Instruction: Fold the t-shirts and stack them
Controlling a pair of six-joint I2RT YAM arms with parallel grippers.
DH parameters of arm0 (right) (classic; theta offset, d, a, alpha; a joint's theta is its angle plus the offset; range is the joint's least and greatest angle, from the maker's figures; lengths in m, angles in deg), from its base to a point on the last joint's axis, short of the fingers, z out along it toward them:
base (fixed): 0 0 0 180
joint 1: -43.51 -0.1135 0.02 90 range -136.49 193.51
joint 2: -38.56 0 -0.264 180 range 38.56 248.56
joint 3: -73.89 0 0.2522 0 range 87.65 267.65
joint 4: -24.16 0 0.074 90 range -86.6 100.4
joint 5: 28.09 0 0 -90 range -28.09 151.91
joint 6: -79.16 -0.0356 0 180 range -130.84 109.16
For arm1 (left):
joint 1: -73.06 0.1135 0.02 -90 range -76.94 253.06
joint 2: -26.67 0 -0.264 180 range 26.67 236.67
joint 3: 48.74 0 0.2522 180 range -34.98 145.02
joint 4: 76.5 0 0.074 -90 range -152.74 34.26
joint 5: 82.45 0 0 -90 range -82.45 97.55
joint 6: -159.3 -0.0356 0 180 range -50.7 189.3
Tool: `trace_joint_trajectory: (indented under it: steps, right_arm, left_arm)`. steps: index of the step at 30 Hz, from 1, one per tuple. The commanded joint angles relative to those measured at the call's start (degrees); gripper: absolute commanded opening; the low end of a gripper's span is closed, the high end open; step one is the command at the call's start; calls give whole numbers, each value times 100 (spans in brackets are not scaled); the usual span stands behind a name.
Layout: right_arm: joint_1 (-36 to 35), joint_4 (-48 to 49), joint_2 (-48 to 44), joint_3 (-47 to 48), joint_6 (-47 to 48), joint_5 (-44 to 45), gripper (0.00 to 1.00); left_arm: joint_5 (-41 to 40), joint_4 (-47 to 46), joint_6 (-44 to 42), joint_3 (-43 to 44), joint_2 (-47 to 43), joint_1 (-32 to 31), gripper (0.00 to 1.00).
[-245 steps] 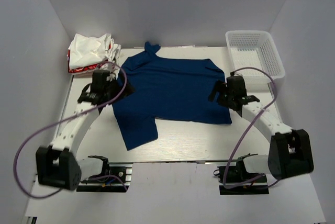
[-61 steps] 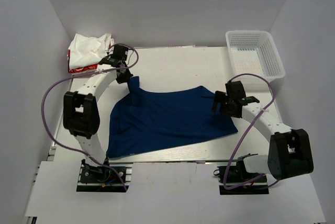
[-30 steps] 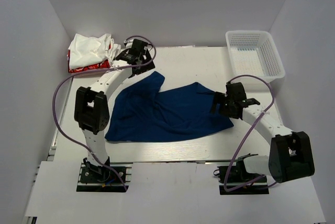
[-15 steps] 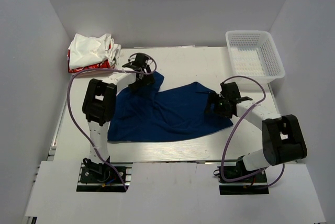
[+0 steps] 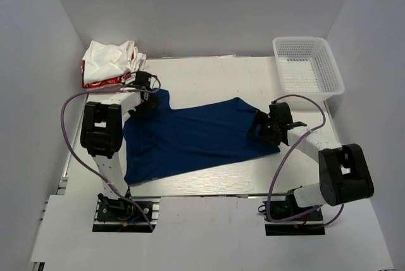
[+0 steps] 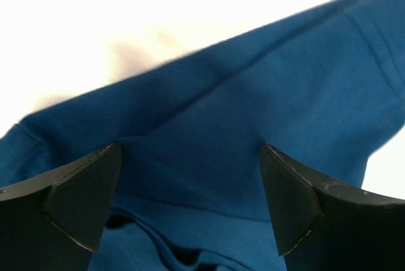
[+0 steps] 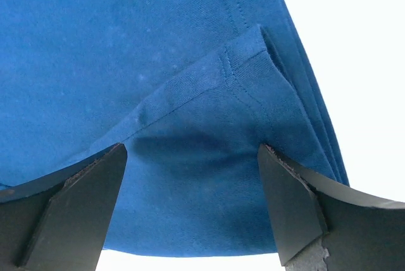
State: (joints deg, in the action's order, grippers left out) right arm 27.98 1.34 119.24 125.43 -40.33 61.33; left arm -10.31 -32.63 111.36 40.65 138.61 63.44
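Navy t-shirt lies rumpled and skewed across the middle of the table, one corner reaching toward the near left edge. The white and red t-shirts sit heaped in the far left corner.

We see the left gripper low over the shirt's far left corner. Its jaws are spread as wide as they go, with cloth between them but nothing pinched. The right gripper hangs over the shirt's right edge, equally wide and also holding nothing.

Our main worry is the right side. The wrist view shows a hem folded back over other layers, so closing there could catch two or three layers at once and carry a hidden crease into the fold. On the left, ridges of bunched fabric run between the fingers, and a pinch could take a ridge instead of a true edge, so the fold would come out crooked.

We also judge the heap close enough to the left gripper that a careless lift could snag it. If the two arms pull unevenly, the shirt could slide toward the near edge.
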Motion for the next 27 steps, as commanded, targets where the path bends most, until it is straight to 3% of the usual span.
trace_joint_trajectory:
  steps: [1,7,16,27]
  right_arm:
    - [-20,-939,88,-464,-232,32,90]
    - [-38,-904,-79,-166,32,32,90]
    - [-47,-1440,-536,634,206,796,90]
    - [-266,-958,219,1644,655,401,90]
  left_arm:
    - [-164,-30,-75,-181,-304,145,100]
    - [749,-523,-708,135,-304,198,100]
    - [740,-480,-858,680,-358,198,100]
    - [1295,-805,-990,1102,556,198,100]
